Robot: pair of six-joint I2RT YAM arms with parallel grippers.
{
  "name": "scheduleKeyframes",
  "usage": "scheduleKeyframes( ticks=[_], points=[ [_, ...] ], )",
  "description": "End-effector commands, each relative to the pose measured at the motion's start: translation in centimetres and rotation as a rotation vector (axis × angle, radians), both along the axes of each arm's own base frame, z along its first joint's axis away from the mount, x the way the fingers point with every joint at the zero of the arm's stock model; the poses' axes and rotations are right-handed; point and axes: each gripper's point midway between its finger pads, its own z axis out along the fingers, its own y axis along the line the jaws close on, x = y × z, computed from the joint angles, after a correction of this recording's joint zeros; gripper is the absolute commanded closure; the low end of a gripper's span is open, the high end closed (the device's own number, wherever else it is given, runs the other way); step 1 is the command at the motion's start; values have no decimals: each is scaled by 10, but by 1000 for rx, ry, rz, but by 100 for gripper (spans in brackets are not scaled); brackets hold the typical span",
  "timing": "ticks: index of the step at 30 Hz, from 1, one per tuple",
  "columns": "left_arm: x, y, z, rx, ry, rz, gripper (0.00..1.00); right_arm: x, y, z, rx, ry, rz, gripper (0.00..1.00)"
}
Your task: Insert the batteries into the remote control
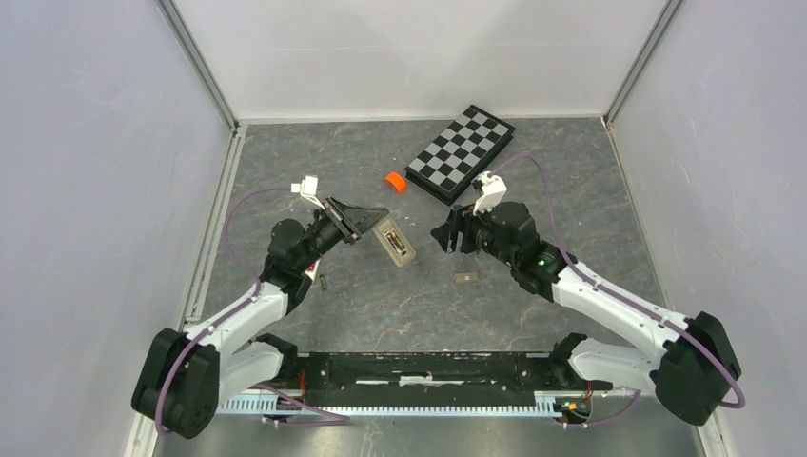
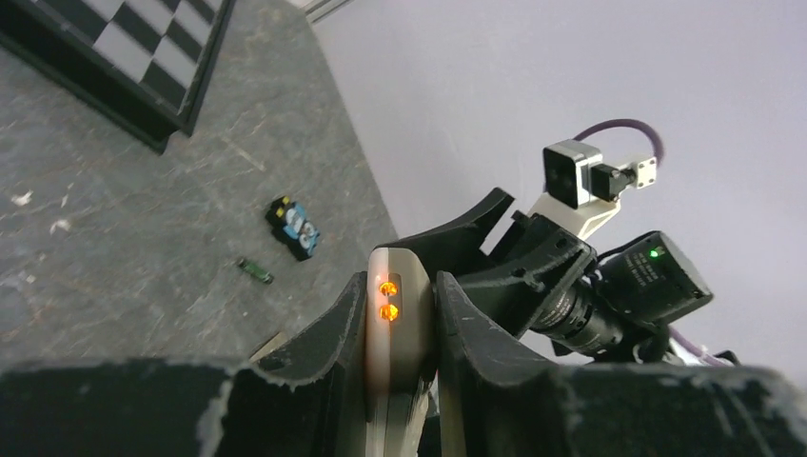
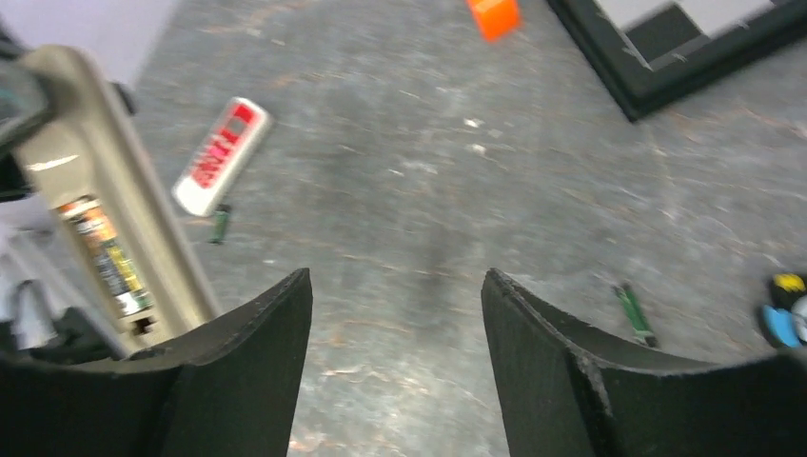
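My left gripper (image 1: 364, 221) is shut on one end of the beige remote control (image 1: 393, 241), holding it off the table. In the left wrist view the remote (image 2: 398, 328) sits pinched between both fingers, with two orange lights glowing on its end. Its open compartment (image 3: 103, 249) holds a battery with a coppery label. My right gripper (image 1: 447, 233) hangs open and empty just right of the remote, fingers (image 3: 276, 333) wide apart. One loose green battery (image 3: 634, 313) lies on the table, also in the left wrist view (image 2: 255, 271). Another battery (image 1: 324, 281) lies by my left arm.
A folded chessboard (image 1: 462, 152) lies at the back, an orange roll (image 1: 395, 182) beside it. A small flat grey piece (image 1: 466, 278) rests below my right gripper. A white-and-red strip (image 3: 221, 155) lies near one battery. A blue-and-black gadget (image 2: 293, 227) sits by the green battery.
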Motion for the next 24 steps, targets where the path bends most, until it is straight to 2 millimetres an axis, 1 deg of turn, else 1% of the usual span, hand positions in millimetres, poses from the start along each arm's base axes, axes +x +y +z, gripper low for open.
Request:
scheduleKeyframes(
  ticks=[1, 5, 6, 7, 9, 17, 20, 24],
  points=[
    [16, -4, -26, 59, 78, 35, 98, 14, -40, -48, -271, 101, -140, 37],
    [26, -17, -67, 66, 199, 44, 98, 5, -36, -86, -326, 196, -89, 56],
    [28, -21, -78, 64, 228, 48, 98, 3, -36, -96, -342, 225, -84, 58],
    [30, -25, -82, 48, 233, 50, 98, 2, -36, -104, -353, 243, -79, 60],
    [33, -30, -98, 29, 277, 78, 98, -1, -38, -118, -373, 274, -85, 63],
    [48, -50, -136, 94, 347, 144, 98, -8, -44, -146, -430, 336, -86, 64],
    [50, -54, -147, 88, 367, 160, 96, -10, -47, -150, -447, 344, -82, 65],
    [46, -59, -170, 163, 405, 190, 93, -12, -46, -153, -447, 351, -69, 65]
  ],
)
